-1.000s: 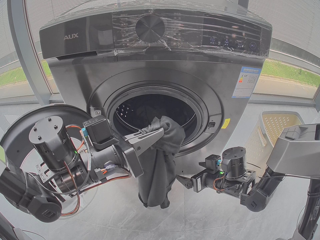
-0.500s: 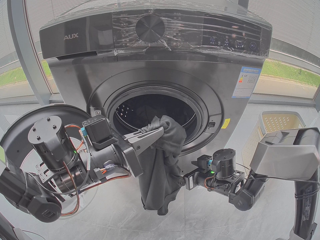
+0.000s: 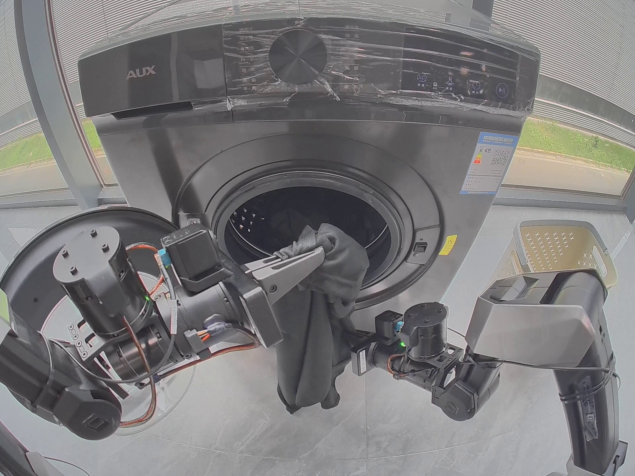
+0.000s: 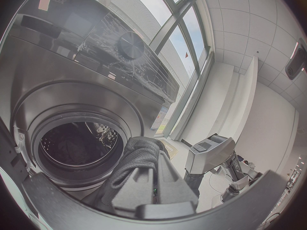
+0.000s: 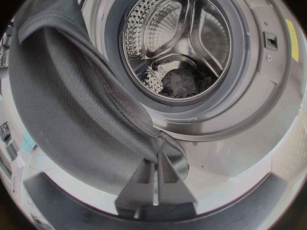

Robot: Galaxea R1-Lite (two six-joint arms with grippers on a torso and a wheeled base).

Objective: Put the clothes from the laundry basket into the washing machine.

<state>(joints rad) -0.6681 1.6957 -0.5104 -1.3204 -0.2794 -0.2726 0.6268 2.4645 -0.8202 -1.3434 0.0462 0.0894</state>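
Glossy tile floor (image 3: pixel 410 437); left gripper (image 3: pixel 317 254), right gripper (image 5: pixel 156 158) pinch limp knitted garment (image 3: pixel 311 345).

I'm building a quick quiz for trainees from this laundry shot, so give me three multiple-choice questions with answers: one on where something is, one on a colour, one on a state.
1. Where does the laundry basket stand?
A. On the floor, to the right of the washing machine
B. On top of the machine
C. On a table

2. What colour is the garment that the left gripper holds?
A. White
B. Red
C. Dark grey

3. In what state is the machine's door?
A. Shut
B. Swung open
C. Taken off

Answers:
1 A: the head view shows it on the floor at the machine's right side.
2 C: the cloth hanging before the opening is dark grey.
3 B: the door stands swung out to the left, still attached to the machine.
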